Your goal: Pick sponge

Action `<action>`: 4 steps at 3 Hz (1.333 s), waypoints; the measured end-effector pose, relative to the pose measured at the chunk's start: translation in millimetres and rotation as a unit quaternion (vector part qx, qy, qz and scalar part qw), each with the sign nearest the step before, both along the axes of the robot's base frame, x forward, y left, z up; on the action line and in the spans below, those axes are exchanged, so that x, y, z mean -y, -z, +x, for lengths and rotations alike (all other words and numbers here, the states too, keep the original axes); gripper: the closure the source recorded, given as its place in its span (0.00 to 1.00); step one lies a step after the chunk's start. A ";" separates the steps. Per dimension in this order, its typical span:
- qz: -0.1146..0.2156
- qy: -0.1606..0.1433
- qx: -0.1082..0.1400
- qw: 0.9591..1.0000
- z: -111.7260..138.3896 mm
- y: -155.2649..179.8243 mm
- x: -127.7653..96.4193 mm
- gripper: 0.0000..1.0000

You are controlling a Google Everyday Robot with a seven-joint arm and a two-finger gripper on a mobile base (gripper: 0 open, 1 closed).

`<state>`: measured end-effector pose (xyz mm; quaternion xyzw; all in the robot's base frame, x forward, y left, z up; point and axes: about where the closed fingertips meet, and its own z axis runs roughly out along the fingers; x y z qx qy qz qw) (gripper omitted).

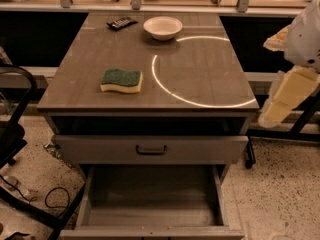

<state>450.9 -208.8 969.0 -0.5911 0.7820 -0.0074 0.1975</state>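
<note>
Grey-brown wood grain covers the table (75, 84), the biggest thing we see. Below its top sit a drawer front with a dark handle (151, 149) and, lower down, a bottom drawer (150, 204) pulled wide open. A thin bright arc of light (200, 101) curves across the right half of the tabletop.

At the right edge we find the robot's arm (306, 34), white above and pale yellow below. Its gripper (285, 99) hangs off the table's right side, well apart from everything on top — it is spread wide open.

A white bowl (163, 27) stands at the back, near the middle. The sponge (121, 80) lies flat on the front left part of the tabletop, green side up over yellow foam, just left of the arc. Smallest is a dark remote (122, 22) — back left, beside the bowl.
</note>
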 end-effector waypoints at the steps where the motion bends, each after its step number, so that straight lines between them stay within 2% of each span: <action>1: 0.151 -0.014 0.048 0.987 54.5 19.2 -40.4 0.00; 2: 0.251 -0.026 0.095 0.963 95.0 13.9 -71.6 0.00; 3: 0.339 -0.057 0.139 0.929 128.5 4.1 -113.7 0.00; 4: 0.338 -0.056 0.138 0.929 128.3 4.2 -113.6 0.00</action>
